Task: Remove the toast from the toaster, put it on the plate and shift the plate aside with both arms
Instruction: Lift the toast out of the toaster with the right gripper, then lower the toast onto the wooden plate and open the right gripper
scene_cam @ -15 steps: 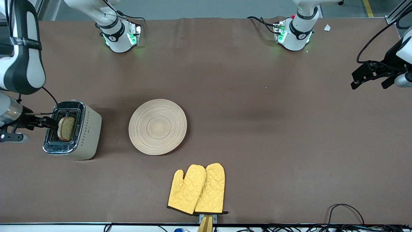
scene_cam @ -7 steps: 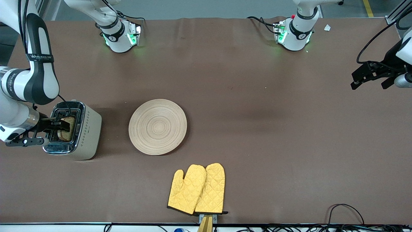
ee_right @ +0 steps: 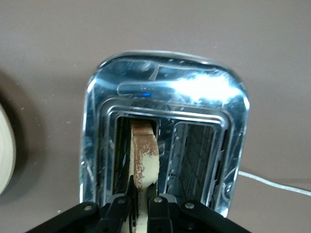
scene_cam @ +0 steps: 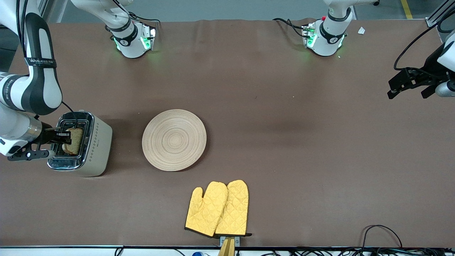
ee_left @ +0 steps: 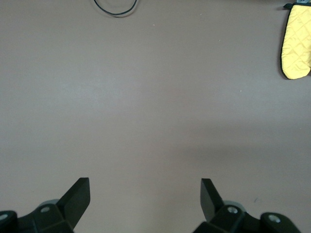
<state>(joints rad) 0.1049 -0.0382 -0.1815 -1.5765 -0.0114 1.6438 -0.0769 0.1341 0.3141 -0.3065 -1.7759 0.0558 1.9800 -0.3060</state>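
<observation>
The toast (scene_cam: 74, 140) stands on edge in one slot of the toaster (scene_cam: 93, 149), at the right arm's end of the table. My right gripper (scene_cam: 64, 137) is over the toaster, shut on the toast's upper edge. In the right wrist view the fingers (ee_right: 123, 206) clamp both faces of the toast (ee_right: 144, 155) inside the chrome toaster top (ee_right: 165, 68). The plate (scene_cam: 174, 139) lies bare beside the toaster, toward the table's middle. My left gripper (scene_cam: 408, 83) waits open and empty above the left arm's end of the table, and the left wrist view (ee_left: 145, 189) shows mostly cloth under it.
Two yellow quilted oven mitts (scene_cam: 217, 208) lie near the table's front edge, nearer to the camera than the plate. One mitt (ee_left: 296, 41) and a black cable (ee_left: 114, 7) show in the left wrist view. The plate's rim (ee_right: 5, 150) shows in the right wrist view.
My right gripper has come down a little over the toaster's slot and closed on the toast. The left arm, plate and mitts have not moved.
</observation>
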